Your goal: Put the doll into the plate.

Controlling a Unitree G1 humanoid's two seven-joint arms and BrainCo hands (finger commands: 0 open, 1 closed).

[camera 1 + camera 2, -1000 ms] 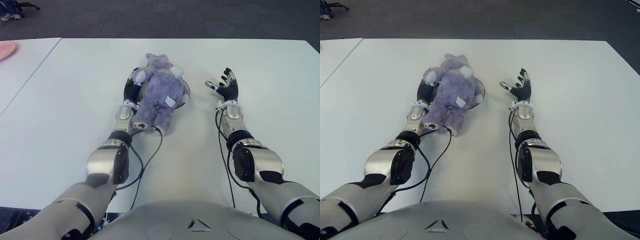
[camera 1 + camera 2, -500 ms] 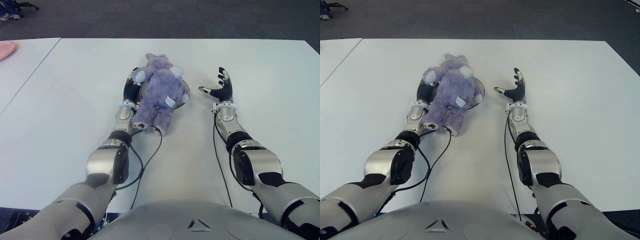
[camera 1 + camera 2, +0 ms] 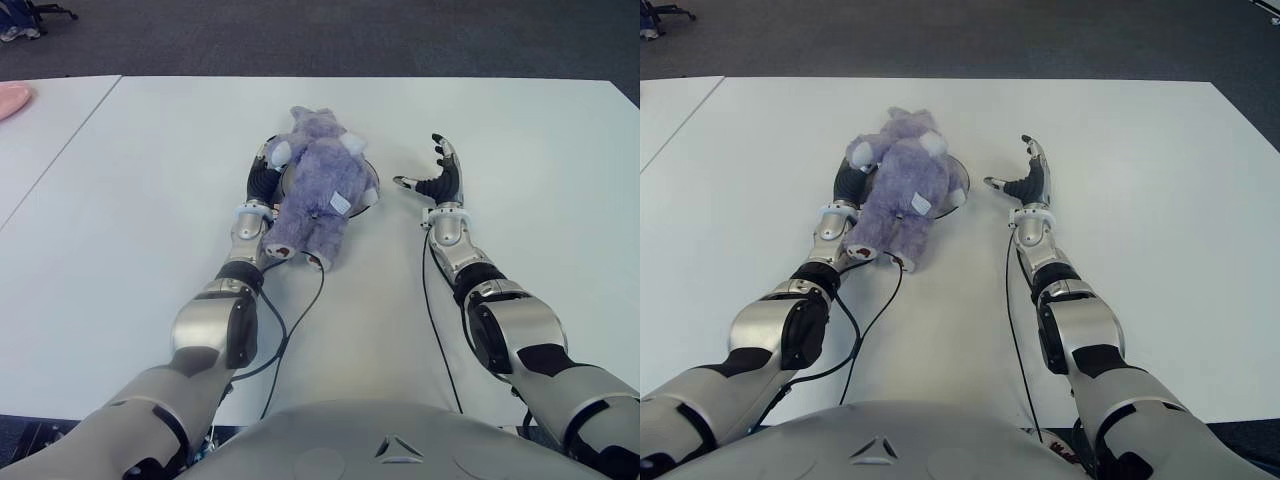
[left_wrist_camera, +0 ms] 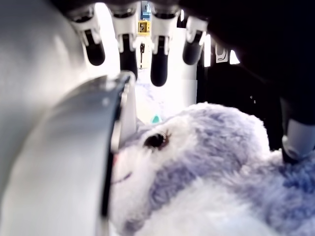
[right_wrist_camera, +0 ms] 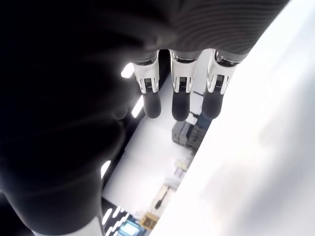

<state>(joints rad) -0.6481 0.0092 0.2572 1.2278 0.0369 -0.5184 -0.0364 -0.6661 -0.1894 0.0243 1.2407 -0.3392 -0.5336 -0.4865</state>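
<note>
- Right robot hand [image 3: 437,178] has swung in toward the doll [image 3: 318,190] and turned edge-on since a second ago, fingers spread, holding nothing; the rest hasn't budged.
- Doll's lying on the plate [image 3: 372,190], head over it, legs trailing onto the desk [image 3: 150,180].
- Left robot hand [image 3: 264,180] is pressed against the doll's left side, fingers extended, not really clamping it.
- I'd bring the right one in to cup the far side, then nudge the body up so it's centred.

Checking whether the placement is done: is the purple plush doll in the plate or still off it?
Partly in: the purple plush doll covers the light round plate, legs trailing onto the white table. Left hand beside it, right hand open.
</note>
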